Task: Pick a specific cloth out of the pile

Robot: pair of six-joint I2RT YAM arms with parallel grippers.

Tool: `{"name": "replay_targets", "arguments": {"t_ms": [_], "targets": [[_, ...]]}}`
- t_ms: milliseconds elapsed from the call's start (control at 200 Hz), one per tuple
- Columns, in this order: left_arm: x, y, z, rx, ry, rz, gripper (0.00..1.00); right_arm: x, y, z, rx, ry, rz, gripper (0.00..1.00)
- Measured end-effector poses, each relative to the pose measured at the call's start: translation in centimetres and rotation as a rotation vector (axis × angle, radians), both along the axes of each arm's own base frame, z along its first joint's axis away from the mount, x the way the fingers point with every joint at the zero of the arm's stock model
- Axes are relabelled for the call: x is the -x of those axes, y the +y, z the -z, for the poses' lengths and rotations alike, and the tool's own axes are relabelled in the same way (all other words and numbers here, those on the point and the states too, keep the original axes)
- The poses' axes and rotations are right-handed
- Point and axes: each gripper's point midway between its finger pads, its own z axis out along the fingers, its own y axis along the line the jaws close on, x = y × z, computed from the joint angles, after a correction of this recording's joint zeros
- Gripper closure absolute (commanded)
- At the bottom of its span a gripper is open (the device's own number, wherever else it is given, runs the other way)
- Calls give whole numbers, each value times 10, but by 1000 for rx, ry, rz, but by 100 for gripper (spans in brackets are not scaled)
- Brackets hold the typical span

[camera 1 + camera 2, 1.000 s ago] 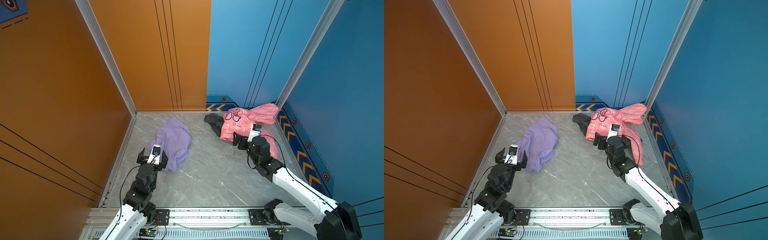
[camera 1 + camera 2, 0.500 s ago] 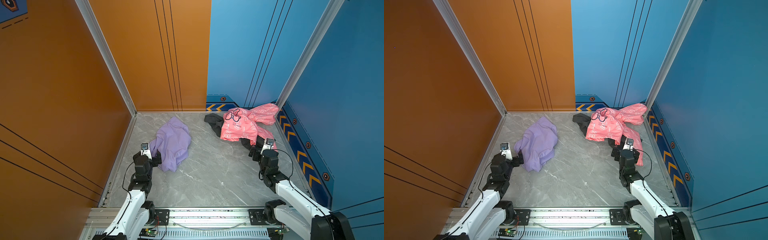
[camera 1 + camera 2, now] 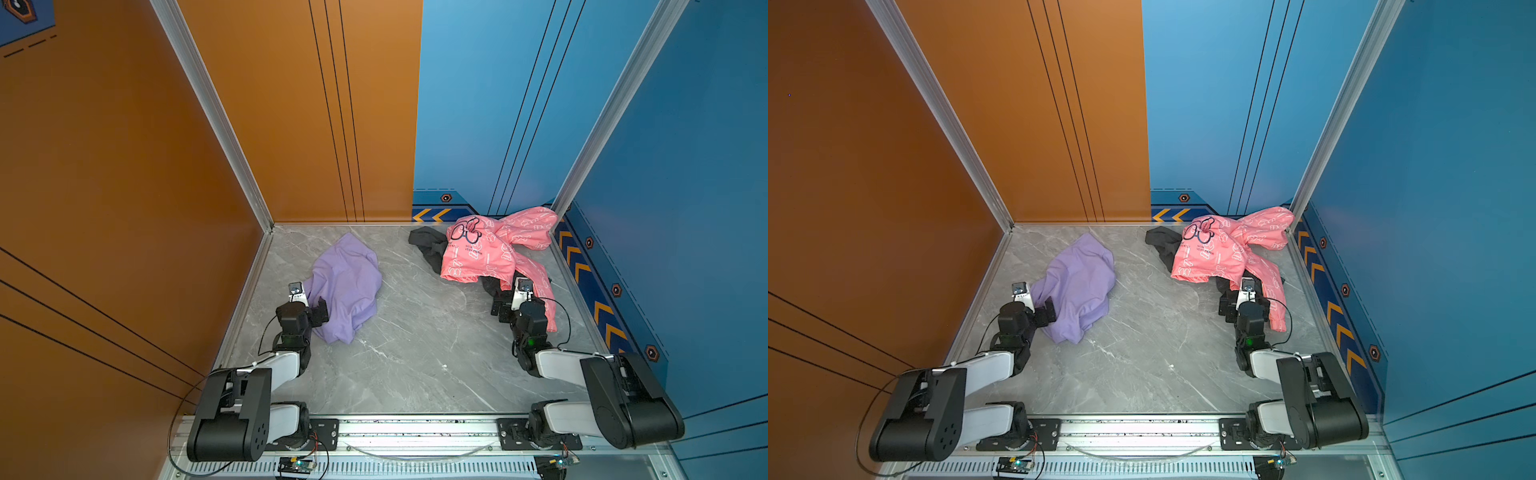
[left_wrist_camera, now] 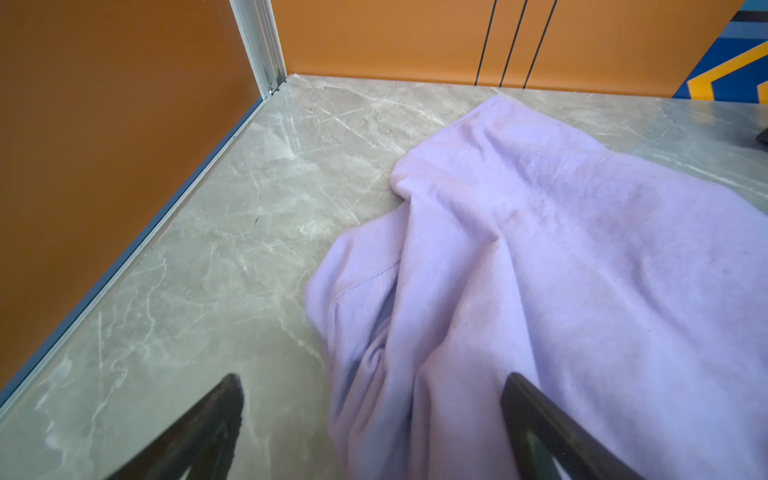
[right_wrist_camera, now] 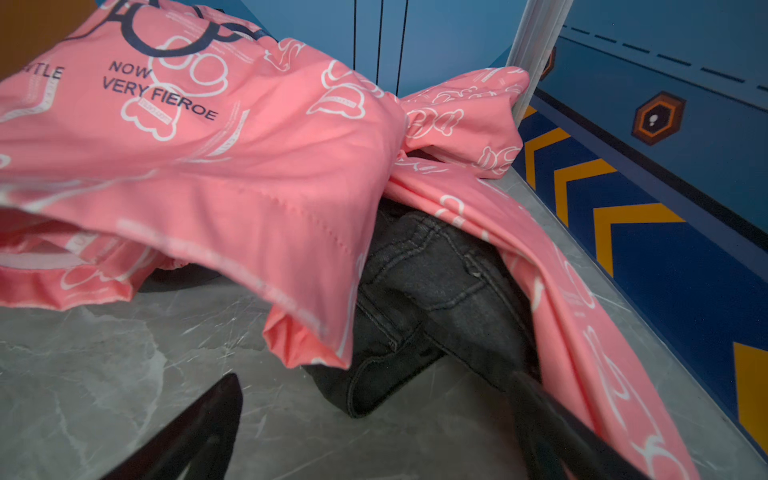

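Your left gripper (image 4: 374,378) sits low at the near edge of the lilac cloth (image 3: 347,282), fingers spread wide and gripping nothing: one over the fabric, one over bare table (image 3: 415,353). The lilac cloth lies alone on the left, well apart from the pile (image 3: 482,253) in the far right corner. Your right gripper (image 5: 376,378) is spread too and empty, just before the black garment (image 5: 436,291) tucked under the pink garment (image 5: 208,166).

2 arms: white links (image 3: 286,365), black joints (image 3: 293,322), thin black cables (image 3: 562,316), black left gripper (image 3: 318,309) and right gripper (image 3: 502,305), black plates (image 3: 324,428) on the rail (image 3: 415,428).
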Motion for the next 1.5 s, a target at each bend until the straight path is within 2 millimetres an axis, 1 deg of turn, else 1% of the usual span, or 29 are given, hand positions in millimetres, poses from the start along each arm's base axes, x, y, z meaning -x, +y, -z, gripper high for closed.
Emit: {"name": "replay_targets", "arguments": {"t_ms": [85, 145, 195, 260, 350, 440, 531, 621, 771, 846, 1051, 1351, 1497], "targets": [[-8, -2, -4, -3, -36, 15, 2, -2, -4, 12, -3, -20, 11, 0], [-14, -4, -2, -6, -54, 27, 2, 4, -8, 26, 0, -3, 20, 0], [-17, -5, 3, -6, -57, 38, 2, 9, -10, 31, 0, 8, 24, 0], [-21, -8, 10, -6, -58, 51, 2, 7, -11, 26, -4, -10, 25, 0], [-22, -9, 20, -6, -40, 60, 2, -4, -8, 13, -14, -40, 5, 0], [-25, -9, 16, -6, -53, 60, 2, -19, -4, -1, -25, -63, -19, 0], [-29, -9, 10, -7, -71, 59, 2, -30, -5, -6, -34, -58, -32, 0], [-32, -8, 7, -13, -79, 46, 2, -33, -8, -3, -44, -35, -37, 0], [-32, -4, 4, -29, -85, 14, 2, -30, -10, 8, -56, 13, -29, 0], [-32, -5, 4, -34, -84, 9, 2, -30, -11, 10, -59, 26, -21, 0], [-34, -15, 4, -60, -77, 40, 2, -31, -11, 11, -66, 32, -18, 0], [-34, -12, 5, -67, -66, 24, 2, -30, -11, 12, -68, 38, -17, 0], [-41, -13, 1, -67, -61, 24, 2, -30, -11, 13, -68, 39, -17, 0]]}}
